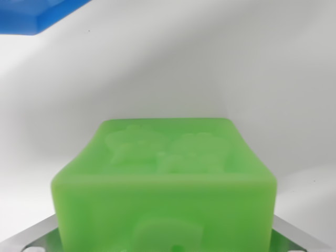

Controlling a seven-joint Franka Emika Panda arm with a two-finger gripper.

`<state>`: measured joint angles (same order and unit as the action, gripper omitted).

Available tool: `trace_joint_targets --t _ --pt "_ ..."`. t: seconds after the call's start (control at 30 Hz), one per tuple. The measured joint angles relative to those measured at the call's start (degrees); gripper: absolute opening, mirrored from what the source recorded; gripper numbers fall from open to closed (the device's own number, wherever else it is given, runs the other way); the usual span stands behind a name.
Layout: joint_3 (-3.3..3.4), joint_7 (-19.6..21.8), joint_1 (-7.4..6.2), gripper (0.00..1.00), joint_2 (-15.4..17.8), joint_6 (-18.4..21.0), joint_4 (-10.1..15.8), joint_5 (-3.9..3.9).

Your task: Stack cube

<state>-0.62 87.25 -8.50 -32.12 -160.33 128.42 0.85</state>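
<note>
Green cube (165, 189), translucent soft-looking plastic with raised relief figures on its top face, fills the lower middle of the wrist view, very close under the camera.

Left to right:
- Upper left corner: blue block (37, 13), glossy, bevelled edge, cut off by the frame. Well apart from the green cube. Probably the stacking base, though too little shows to be sure.
- Lower left: grey metal finger (39, 235) beside the cube's lower corner.
- Centre: green cube, upright, square to the camera. Whether it rests on the white tabletop (220, 68) or hangs above it cannot be told.
- Lower right: second grey metal finger (296, 233) flanking the other lower corner.

Gripper (167, 247): the two fingers bracket the cube, but the contact faces are hidden, so grasping or merely straddling cannot be told.

Risks, as judged: if the hold is light, the cube could slip or tilt in travel. The blue block sits at the frame edge, so misalignment on approach could land the cube off-centre and tip it.

Room: bare white surface between the two blocks, nothing in the path.
</note>
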Motion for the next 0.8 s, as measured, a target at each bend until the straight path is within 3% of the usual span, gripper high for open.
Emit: trace_joint_targets --t 0.8 --pt "0.00 0.0 0.00 0.00 1.5 0.8 0.4 0.00"
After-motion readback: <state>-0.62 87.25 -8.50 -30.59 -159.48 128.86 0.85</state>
